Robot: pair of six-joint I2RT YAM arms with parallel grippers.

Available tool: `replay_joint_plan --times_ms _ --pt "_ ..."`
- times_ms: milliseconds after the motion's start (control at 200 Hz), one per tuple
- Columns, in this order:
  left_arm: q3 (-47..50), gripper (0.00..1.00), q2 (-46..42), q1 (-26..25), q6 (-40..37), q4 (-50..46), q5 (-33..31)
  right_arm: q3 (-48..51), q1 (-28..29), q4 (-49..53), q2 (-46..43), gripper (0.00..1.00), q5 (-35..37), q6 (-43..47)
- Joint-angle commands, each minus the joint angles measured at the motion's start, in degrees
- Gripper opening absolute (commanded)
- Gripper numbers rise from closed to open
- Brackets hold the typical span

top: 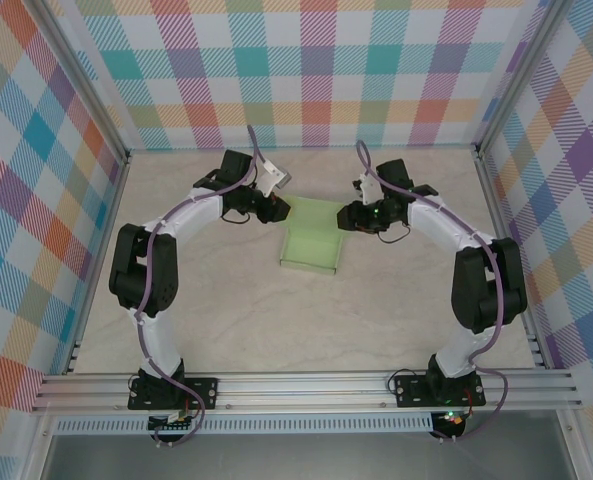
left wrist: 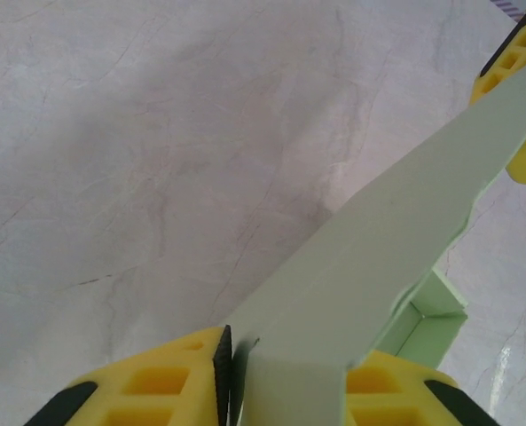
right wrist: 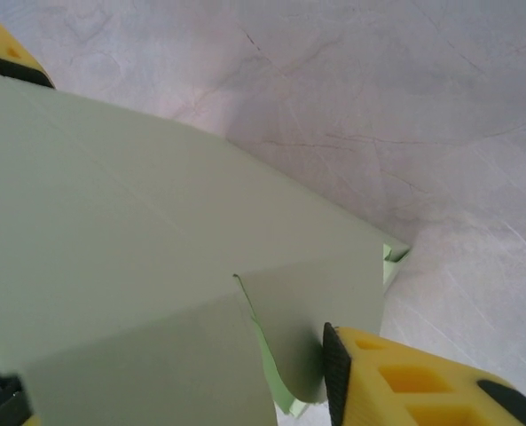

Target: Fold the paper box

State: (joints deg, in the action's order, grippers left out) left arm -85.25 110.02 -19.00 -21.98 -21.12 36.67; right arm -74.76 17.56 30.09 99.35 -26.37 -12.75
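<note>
The paper box (top: 310, 250) lies at the middle of the table (top: 226, 320), its far panel raised. The left gripper (top: 273, 210) at its 10 o'clock and the right gripper (top: 354, 218) at 2 o'clock have narrowed jaws around that panel's ends, probably to crease it evenly; whether they truly pinch, I cannot tell.

The table top (top: 276, 330) is a pale stone-look surface with thin dark veins, which are seen more clearly from the left wrist (left wrist: 156, 177) and from the right wrist (right wrist: 404, 106). Three checked cloth walls stand around it: the far wall (top: 316, 70), the left wall (top: 36, 200) and the right wall (top: 566, 180), all in orange, teal, purple and white. Grey metal posts (top: 81, 85) stand at the far corners. Along the near edge lie aluminium rails (top: 306, 385), and just below them a perforated strip (top: 306, 423).
</note>
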Motion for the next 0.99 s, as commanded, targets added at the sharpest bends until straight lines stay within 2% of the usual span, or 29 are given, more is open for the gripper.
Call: replay_joint_plan --times_ms 0,100,270,485,625,800,990 --pt "-0.4 0.24 0.1 -0.6 1.2 -1.3 1.8 -2.0 0.8 0.0 0.6 0.38 -0.5 -2.2" --pt "0.4 0.25 -0.1 -1.4 2.2 -0.7 -0.4 -2.1 1.3 -0.5 0.8 0.35 0.5 -3.3" --pt "1.7 0.32 -1.0 -2.4 1.9 -1.0 -4.0 -2.1 2.0 0.0 1.3 0.32 2.8 -3.8" --pt "0.5 0.33 -2.0 -2.4 -2.4 -6.7 -8.5 -3.4 2.6 2.1 1.2 0.27 7.3 -2.8" --pt "0.9 0.33 -2.9 -2.4 -2.3 -8.2 -10.3 -3.8 3.0 2.3 1.1 0.22 9.1 -3.1" --pt "1.7 0.33 -3.6 -2.4 -1.1 -7.9 -11.8 -4.0 3.9 2.4 0.8 0.18 11.3 -2.8" --pt "1.7 0.3 -3.0 -2.9 2.5 -4.4 -8.4 -4.5 5.6 2.8 0.8 0.17 14.2 -1.6"
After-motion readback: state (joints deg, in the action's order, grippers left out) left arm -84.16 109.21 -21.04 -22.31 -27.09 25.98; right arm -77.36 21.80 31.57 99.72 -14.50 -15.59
